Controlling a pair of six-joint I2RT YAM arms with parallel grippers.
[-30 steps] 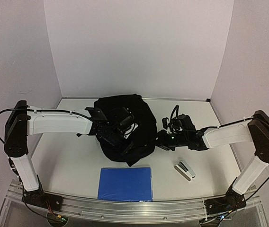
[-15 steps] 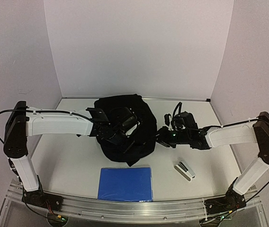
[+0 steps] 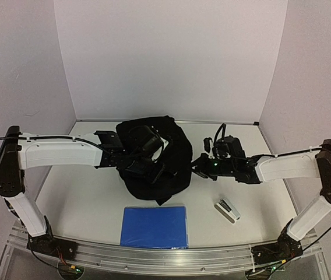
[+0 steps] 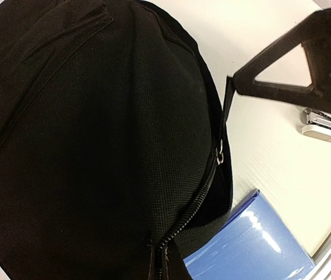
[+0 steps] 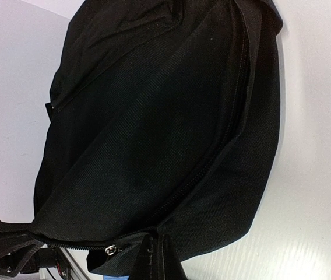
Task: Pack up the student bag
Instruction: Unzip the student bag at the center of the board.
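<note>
Student bag (image 3: 178, 153) black, fine woven texture; zip pull (image 4: 219, 156) silver. Folder (image 3: 154, 226) plain blue. Stapler (image 3: 226, 209) white, black. Table (image 3: 84, 198) white.

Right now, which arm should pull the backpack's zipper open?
Probably right: the right gripper is shut on the zipper's pull strap, while the left gripper only pinches backpack fabric, steadying it.

Nothing readable anywhere, checked all three views. student bag (image 3: 180, 160): plain black fabric, no legible logo or tag. blue folder (image 3: 154, 226): cover solid blue, no print. stapler (image 3: 226, 209): too small, can't make out any marking.
</note>
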